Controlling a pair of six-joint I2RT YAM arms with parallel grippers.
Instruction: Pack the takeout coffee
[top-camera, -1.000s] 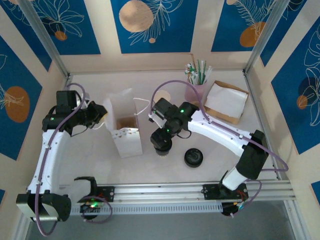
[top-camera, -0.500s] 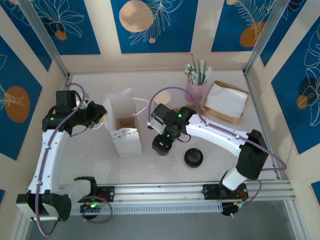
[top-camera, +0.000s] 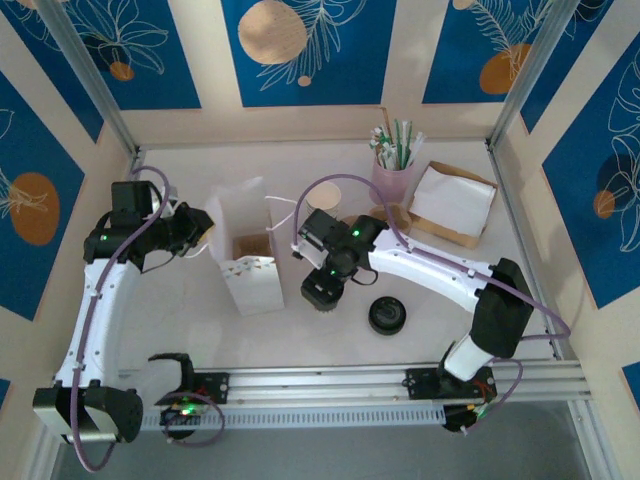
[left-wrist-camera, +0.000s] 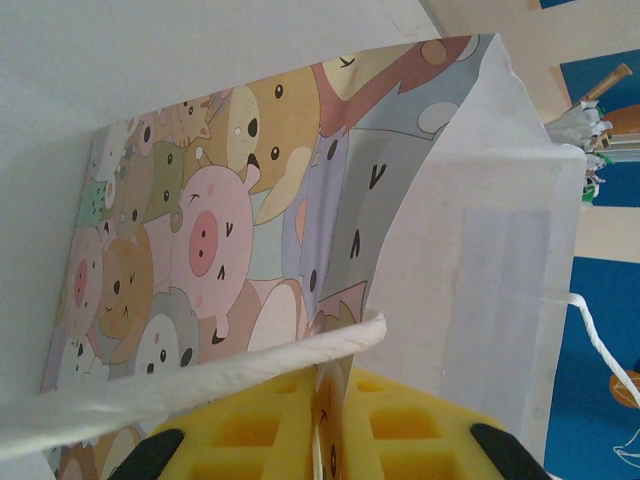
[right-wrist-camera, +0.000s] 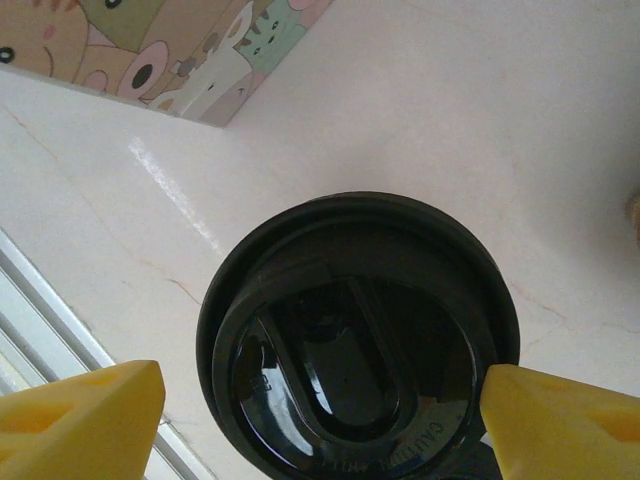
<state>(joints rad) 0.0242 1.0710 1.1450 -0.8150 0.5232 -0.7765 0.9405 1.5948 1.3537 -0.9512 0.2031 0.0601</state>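
Note:
The takeout coffee (right-wrist-camera: 360, 330) is a cup under a round black lid, standing on the pale table just right of the bag. My right gripper (right-wrist-camera: 320, 400) hangs straight over it, open, one yellow finger (right-wrist-camera: 80, 420) clear of the lid on the left and the other at its right rim. From above, the right gripper (top-camera: 322, 290) covers the cup. The white paper bag (top-camera: 250, 265) with cartoon animals (left-wrist-camera: 200, 240) stands open. My left gripper (left-wrist-camera: 325, 385) is shut on the bag's top left edge, beside its paper handle; from above, the left gripper (top-camera: 200, 232) is at the bag's left.
A second black round lid (top-camera: 387, 315) lies right of the right gripper. At the back right stand a pink cup of straws (top-camera: 392, 180) and a cardboard box with white paper (top-camera: 450, 205). A metal rail (top-camera: 380, 385) runs along the near edge.
The right wrist has come down slightly and stays over the coffee. The left arm has held still on the bag.

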